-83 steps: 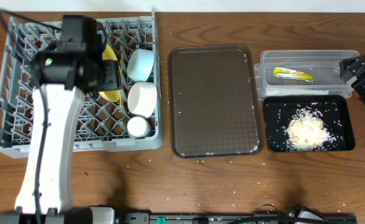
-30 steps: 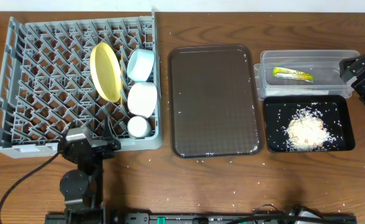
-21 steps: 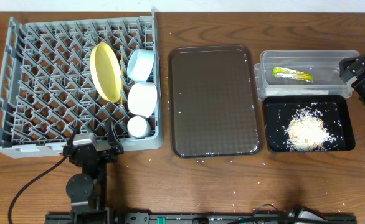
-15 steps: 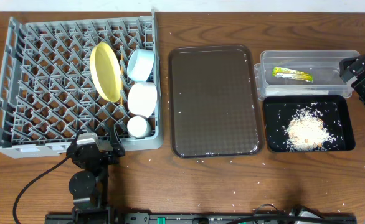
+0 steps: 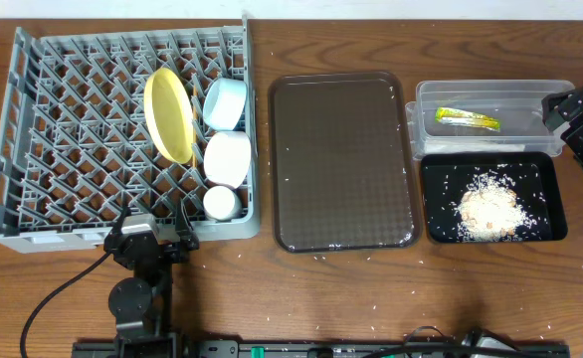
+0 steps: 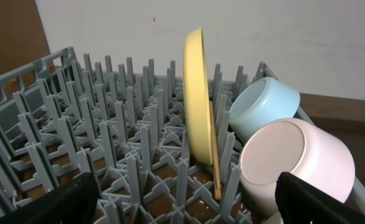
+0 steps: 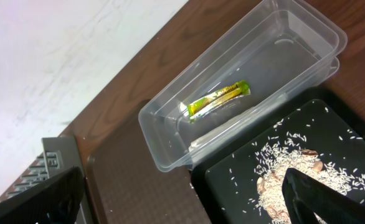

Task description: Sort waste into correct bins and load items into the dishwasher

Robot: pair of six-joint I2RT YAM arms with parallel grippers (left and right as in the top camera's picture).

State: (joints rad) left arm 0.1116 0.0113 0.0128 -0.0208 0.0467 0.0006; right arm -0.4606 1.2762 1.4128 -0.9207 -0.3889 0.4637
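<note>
The grey dish rack [image 5: 73, 129] holds an upright yellow plate [image 5: 169, 114], a light blue bowl [image 5: 225, 102], a white bowl [image 5: 228, 157] and a small white cup [image 5: 221, 203]. In the left wrist view a wooden chopstick [image 6: 215, 155] leans against the plate [image 6: 197, 99]. My left gripper [image 5: 154, 231] is open and empty at the rack's front edge. The green-and-yellow wrapper [image 5: 467, 119] lies in the clear tub [image 5: 490, 88]. The rice crumbs [image 5: 487, 209] lie in the black tray [image 5: 441, 179]. My right gripper [image 5: 567, 111] is open and empty beside the tub's right end.
The brown serving tray [image 5: 343, 159] sits between the rack and the bins with nothing on it. A few loose rice grains are scattered on the wooden table [image 5: 321, 288] around it. The left arm's base and cable stand at the table's front left.
My left arm has pulled back from over the rack to its front edge, and the yellow plate now stands uncovered among the pegs. The right arm has not moved.
</note>
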